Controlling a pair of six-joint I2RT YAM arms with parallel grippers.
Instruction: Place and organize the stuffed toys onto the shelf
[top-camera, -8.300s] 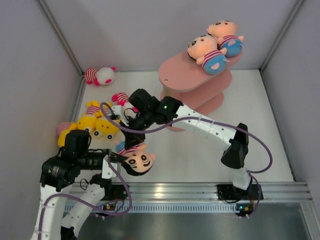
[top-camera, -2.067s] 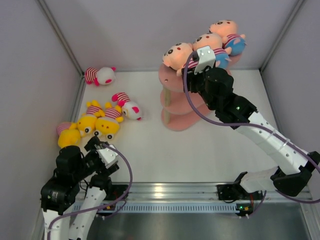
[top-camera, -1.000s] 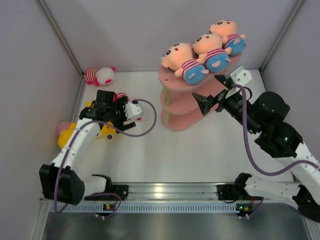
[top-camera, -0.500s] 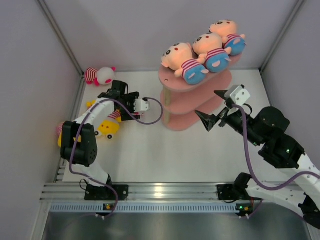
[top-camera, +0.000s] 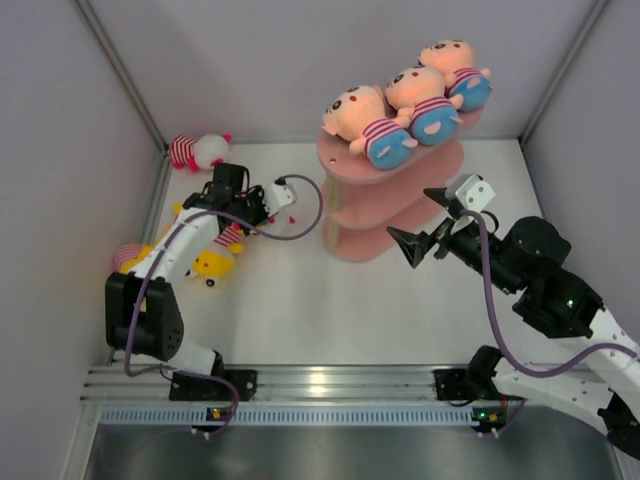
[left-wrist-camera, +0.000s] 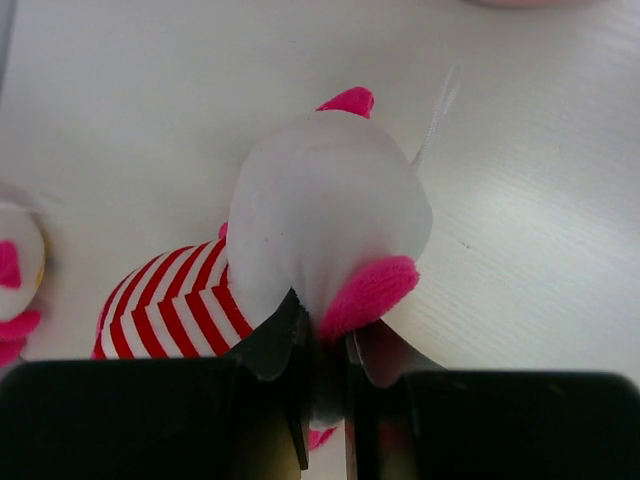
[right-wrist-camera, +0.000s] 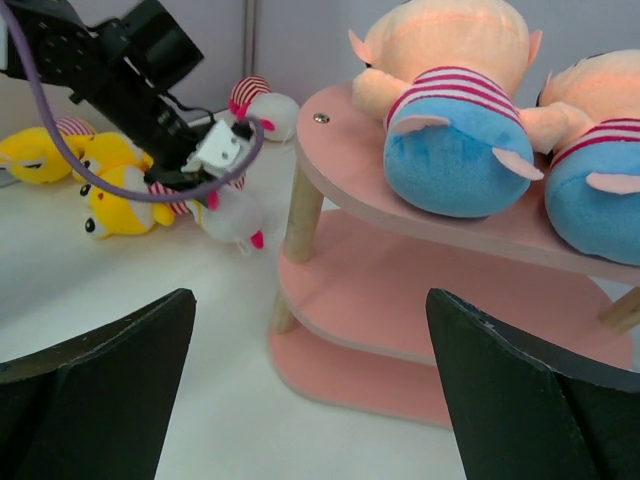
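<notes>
My left gripper (left-wrist-camera: 322, 330) is shut on a white-faced stuffed toy (left-wrist-camera: 320, 210) with magenta limbs and a striped shirt, pinching the plush of its head beside a pink ear. From above, that gripper (top-camera: 268, 208) sits left of the shelf and covers most of the toy. The pink three-tier shelf (top-camera: 352, 165) carries three peach-faced toys (top-camera: 362, 122) in a row on its top board. My right gripper (top-camera: 420, 222) hangs open and empty just right of the shelf, facing its lower boards (right-wrist-camera: 400, 290). The held toy (right-wrist-camera: 235, 215) also shows in the right wrist view.
Two yellow toys (top-camera: 205, 262) lie on the table left of my left arm, one (top-camera: 130, 260) against the left wall. Another white-faced toy (top-camera: 200, 152) lies in the back left corner. Grey walls close in the table on three sides.
My left gripper has reached the white-faced toy and gone from open to shut on it. My right gripper has drifted slightly left and down, still open.
</notes>
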